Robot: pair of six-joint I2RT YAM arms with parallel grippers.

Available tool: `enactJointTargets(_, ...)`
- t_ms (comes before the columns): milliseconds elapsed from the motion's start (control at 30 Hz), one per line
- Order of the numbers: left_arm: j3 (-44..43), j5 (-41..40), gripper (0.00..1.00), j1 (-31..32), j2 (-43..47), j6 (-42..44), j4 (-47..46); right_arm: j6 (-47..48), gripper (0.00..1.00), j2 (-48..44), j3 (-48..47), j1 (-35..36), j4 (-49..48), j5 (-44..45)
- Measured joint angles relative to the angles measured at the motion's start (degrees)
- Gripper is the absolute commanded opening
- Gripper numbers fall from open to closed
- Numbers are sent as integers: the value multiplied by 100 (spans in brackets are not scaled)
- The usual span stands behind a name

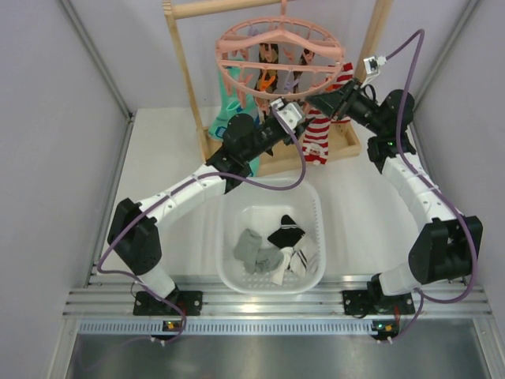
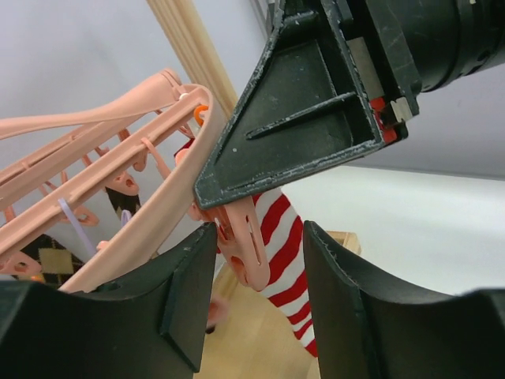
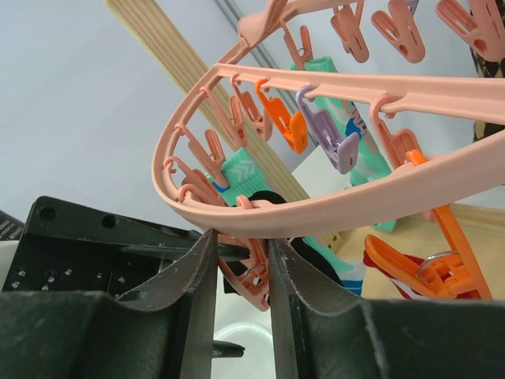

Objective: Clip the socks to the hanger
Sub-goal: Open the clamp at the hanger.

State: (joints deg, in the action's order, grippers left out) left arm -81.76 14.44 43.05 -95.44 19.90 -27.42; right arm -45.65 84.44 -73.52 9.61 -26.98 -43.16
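Basket [image 1: 314, 207], below both jaws and back toward my bases: holds the socks [image 1: 272, 251], grey, black and striped, heaped together; I cannot tell how many. Hanger [image 1: 280, 39] rim runs just above both jaws. My right jaws are clenched on one pink peg [image 3: 254, 276]. My left jaws stand released, flanking that peg. The overhead view hides it.

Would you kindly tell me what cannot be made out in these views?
- Right wrist view: the right hand pinches a clip peg; its fingers hide the peg's mouth.
- Left wrist view: the right hand blocks the hanger rim above the open left hand.
- Top view: socks overlap in the basket; their number is unclear.
- Top view: both hands' own bodies hide their fingertips.
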Motion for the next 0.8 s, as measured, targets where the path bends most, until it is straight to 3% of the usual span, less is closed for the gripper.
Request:
enactJointTargets(367,-195,-1032,52,144,-352,374,-90,20,0,-37,-4,57,210,208)
enactJointTargets(533,-264,-1200,36,164,-435,417,-87,17,0,-85,-4,101,232,278)
enactJointTargets(633,-278,-1303,24,190,-446,380,-83,20,22,-96,-4,103,232,304)
enactJointTargets(667,-278,-1303,23,190,-444,356,-83,22,35,-98,-4,103,225,326)
enactJointTargets(800,-280,-1189,14,184,-442,223,-83,20,50,-98,-4,116,214,273)
